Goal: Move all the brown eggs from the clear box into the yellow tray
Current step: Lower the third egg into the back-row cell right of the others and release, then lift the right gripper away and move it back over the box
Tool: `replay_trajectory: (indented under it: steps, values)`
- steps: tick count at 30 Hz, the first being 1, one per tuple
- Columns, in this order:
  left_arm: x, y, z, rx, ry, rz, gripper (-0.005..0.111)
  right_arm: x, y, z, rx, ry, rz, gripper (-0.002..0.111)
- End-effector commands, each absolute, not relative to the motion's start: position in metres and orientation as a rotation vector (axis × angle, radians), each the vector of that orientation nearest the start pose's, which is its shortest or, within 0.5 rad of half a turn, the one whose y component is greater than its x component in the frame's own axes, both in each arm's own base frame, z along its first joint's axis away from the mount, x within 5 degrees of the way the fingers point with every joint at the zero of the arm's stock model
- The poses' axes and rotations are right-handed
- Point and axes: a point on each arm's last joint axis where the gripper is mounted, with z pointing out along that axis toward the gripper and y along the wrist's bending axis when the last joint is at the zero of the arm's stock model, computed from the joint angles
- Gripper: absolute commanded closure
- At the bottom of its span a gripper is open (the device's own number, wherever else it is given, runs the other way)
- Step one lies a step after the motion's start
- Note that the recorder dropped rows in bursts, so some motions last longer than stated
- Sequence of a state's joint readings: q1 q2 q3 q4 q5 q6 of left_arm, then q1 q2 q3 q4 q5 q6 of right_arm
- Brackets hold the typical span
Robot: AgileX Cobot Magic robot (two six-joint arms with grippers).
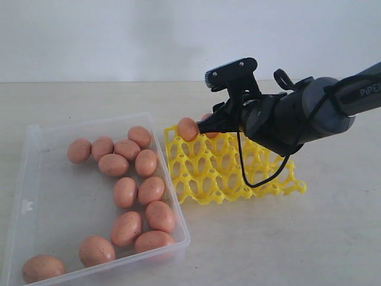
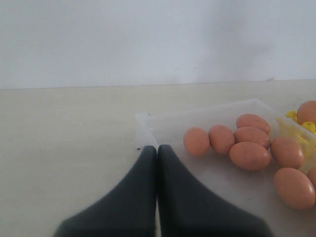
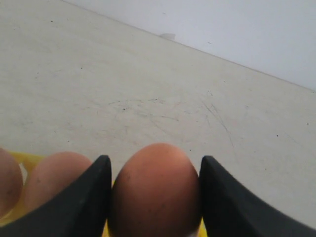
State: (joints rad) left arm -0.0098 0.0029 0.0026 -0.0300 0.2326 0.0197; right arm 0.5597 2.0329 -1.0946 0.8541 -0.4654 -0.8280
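Observation:
My right gripper (image 3: 155,159) is shut on a brown egg (image 3: 155,192), its two black fingers pressing the egg's sides just above the yellow tray (image 1: 229,173). In the exterior view this gripper (image 1: 203,125) hangs over the tray's far left corner, beside an egg (image 1: 187,128) resting there. More eggs (image 3: 57,175) show next to the held one. The clear box (image 1: 36,128) lies left of the tray with several brown eggs (image 1: 113,164) in it. My left gripper (image 2: 157,147) is shut and empty, its tips near a corner of the box (image 2: 148,118). It does not show in the exterior view.
The box and the tray sit side by side on a pale tabletop (image 1: 286,238), with a plain white wall behind. The right arm (image 1: 297,113) reaches in from the right above the tray, and a black cable (image 1: 250,176) hangs down over the lattice.

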Motion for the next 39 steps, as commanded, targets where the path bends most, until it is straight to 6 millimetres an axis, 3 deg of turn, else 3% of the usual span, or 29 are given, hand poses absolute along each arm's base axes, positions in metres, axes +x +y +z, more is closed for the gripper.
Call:
replay_trajectory:
  steps: [1,17,21,34,39]
  values:
    - [0.056,-0.002,0.192,0.007,1.715,-0.029,0.111,0.37,0.194,0.144,-0.382,2.032,-0.021,0.064]
    - [0.056,-0.002,0.192,0.007,1.715,-0.029,0.111,0.371,0.194,0.145,-0.375,2.017,-0.029,0.063]
    - [0.056,-0.002,0.192,0.007,1.715,-0.029,0.111,0.373,0.192,0.148,-0.368,1.988,-0.056,0.045]
    - [0.056,-0.002,0.192,0.007,1.715,-0.029,0.111,0.373,0.192,0.151,-0.365,1.976,-0.063,0.048]
    - [0.056,-0.002,0.192,0.007,1.715,-0.029,0.111,0.372,0.191,0.168,-0.374,1.929,-0.074,0.048]
